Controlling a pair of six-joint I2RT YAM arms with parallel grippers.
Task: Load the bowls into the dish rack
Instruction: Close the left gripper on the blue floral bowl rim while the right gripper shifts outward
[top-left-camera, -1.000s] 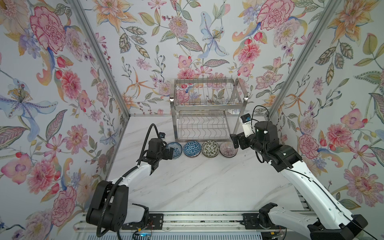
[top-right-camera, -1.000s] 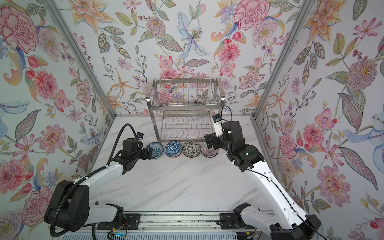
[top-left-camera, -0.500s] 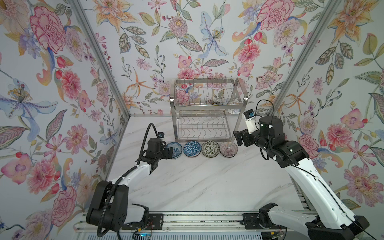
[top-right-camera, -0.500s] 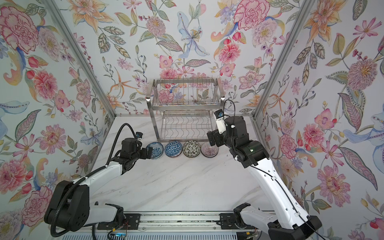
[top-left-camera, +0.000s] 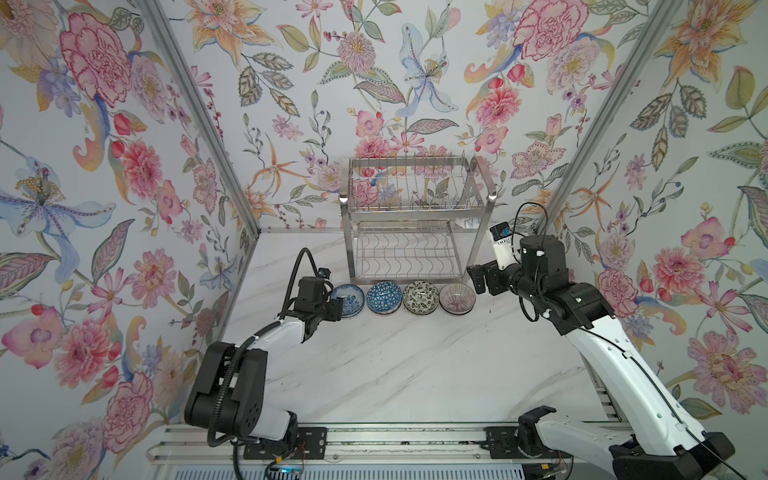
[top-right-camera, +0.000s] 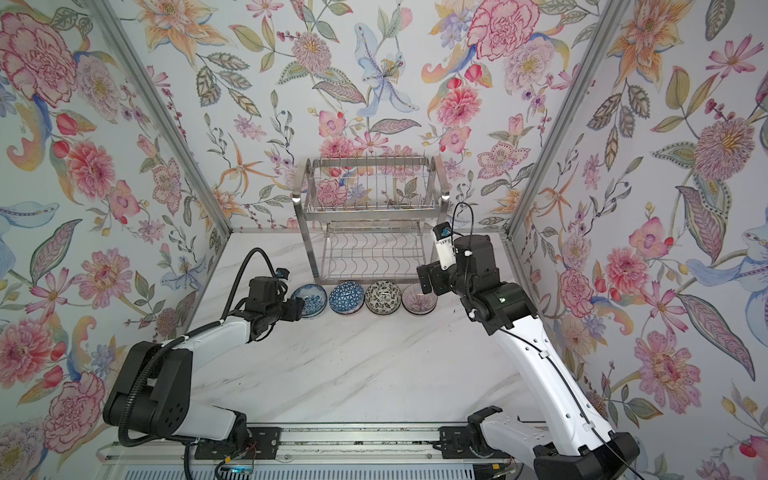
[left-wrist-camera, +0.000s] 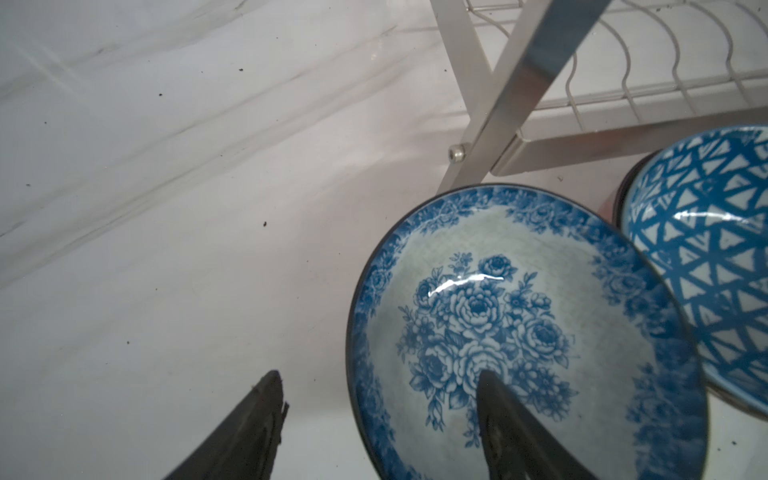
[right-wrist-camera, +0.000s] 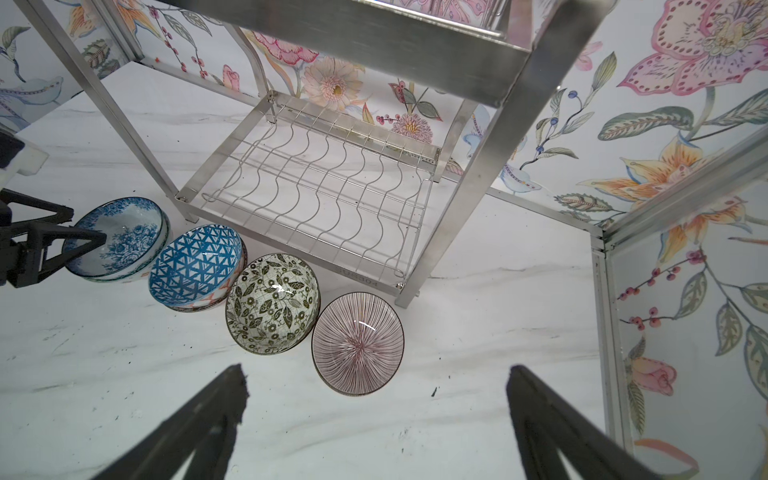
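Note:
Four bowls stand in a row in front of the dish rack (top-left-camera: 415, 216) (top-right-camera: 370, 208): blue floral (top-left-camera: 353, 296) (left-wrist-camera: 519, 291), blue triangles (top-left-camera: 384, 296) (right-wrist-camera: 195, 266), black-and-white floral (top-left-camera: 420, 296) (right-wrist-camera: 272, 303), and pink lines (top-left-camera: 457, 297) (right-wrist-camera: 357, 345). The two blue ones rest on other bowls. My left gripper (top-left-camera: 338, 309) (left-wrist-camera: 376, 378) straddles the blue floral bowl's rim, one finger inside and one outside, with gaps on both sides. My right gripper (top-left-camera: 476, 280) (right-wrist-camera: 376, 368) hangs wide open above the table, just right of the pink bowl, holding nothing.
The rack's front left leg (left-wrist-camera: 519, 91) stands close behind the blue floral bowl. Its lower wavy-wire shelf (right-wrist-camera: 316, 187) holds nothing. Floral walls close in on both sides and behind, with a metal corner post (right-wrist-camera: 606, 332) near my right gripper.
My left gripper's jaws have narrowed around the blue floral bowl's rim. The right arm has shifted slightly to the right, and its jaws stay wide.

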